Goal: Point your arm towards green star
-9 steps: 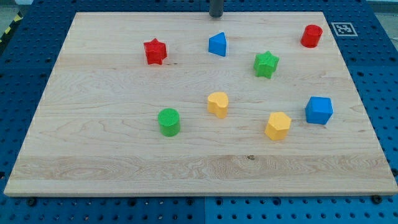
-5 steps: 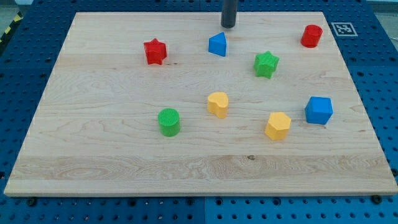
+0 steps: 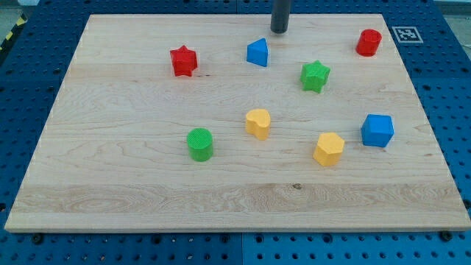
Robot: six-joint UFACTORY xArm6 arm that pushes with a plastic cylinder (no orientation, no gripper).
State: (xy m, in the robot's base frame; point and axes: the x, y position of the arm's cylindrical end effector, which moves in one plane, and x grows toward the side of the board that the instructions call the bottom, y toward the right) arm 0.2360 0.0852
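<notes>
The green star (image 3: 315, 76) lies on the wooden board (image 3: 110, 169), right of centre in the upper half. My tip (image 3: 279, 31) is near the view's top edge, up and to the left of the green star, with a clear gap between them. The blue triangular block (image 3: 257, 52) sits just below and left of my tip.
A red star (image 3: 183, 60) lies upper left and a red cylinder (image 3: 369, 42) upper right. A yellow block (image 3: 258, 123), a yellow hexagon (image 3: 329, 149), a green cylinder (image 3: 200, 143) and a blue cube (image 3: 377, 130) sit lower down.
My tip has moved to the view's right and slightly down, from above the blue triangle toward the green star. No block has moved.
</notes>
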